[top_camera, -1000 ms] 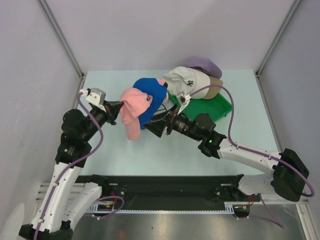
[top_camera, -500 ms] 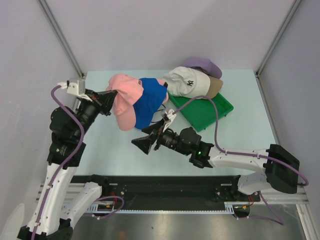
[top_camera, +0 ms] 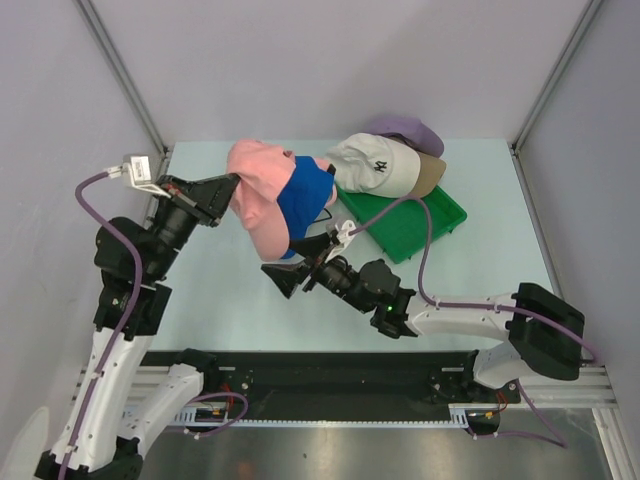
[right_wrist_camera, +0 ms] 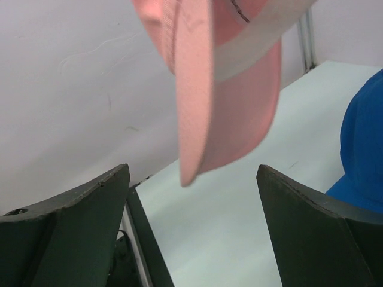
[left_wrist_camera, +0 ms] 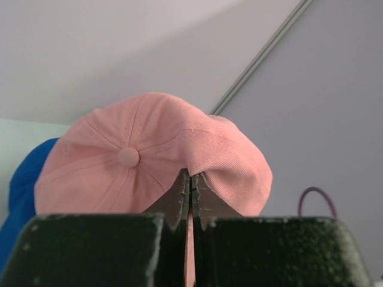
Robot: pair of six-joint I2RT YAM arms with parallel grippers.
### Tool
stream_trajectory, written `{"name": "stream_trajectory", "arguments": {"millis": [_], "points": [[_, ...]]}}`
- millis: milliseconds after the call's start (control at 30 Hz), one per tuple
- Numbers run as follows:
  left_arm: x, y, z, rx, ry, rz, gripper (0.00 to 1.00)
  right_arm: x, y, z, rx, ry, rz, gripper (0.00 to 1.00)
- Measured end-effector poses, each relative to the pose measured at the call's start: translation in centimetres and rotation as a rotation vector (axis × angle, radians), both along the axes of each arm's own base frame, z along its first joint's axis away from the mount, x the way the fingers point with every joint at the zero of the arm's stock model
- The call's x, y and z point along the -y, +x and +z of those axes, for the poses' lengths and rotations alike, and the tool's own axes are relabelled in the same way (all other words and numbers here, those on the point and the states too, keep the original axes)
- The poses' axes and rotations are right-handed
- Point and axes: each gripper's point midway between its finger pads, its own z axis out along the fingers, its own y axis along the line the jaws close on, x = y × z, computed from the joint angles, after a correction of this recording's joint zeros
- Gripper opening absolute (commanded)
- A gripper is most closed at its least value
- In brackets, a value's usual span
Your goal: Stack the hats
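A robotics lab test cell. Two white-and-black jointed robot arms (top_camera: 125,300) (top_camera: 470,315) are bolted to a black metal rail (top_camera: 330,370) at the near edge of a pale mint-green surface (top_camera: 500,240). Plain grey panel walls (top_camera: 330,60) on bare aluminium frame posts (top_camera: 120,70) enclose it. Purple cables (top_camera: 424,250) trail from the arms.

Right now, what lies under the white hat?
The green tray. The white hat covers the tray's far left corner.
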Motion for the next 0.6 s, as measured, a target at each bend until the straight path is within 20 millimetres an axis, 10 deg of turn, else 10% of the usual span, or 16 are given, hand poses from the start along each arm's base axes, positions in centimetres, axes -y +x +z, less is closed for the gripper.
{"name": "stream_trajectory", "arguments": {"millis": [300,600], "points": [[0.8,-1.5,2.5,0.037,-0.145,-0.054,0.0,-0.9,0.1,-1.9,0.079,-0.012,-0.011,0.93],[2.1,-1.6,1.4,-0.03,-0.252,-0.098,0.0,-0.7,-0.7,0.3,0.192,0.04,-0.04,0.93]]}}
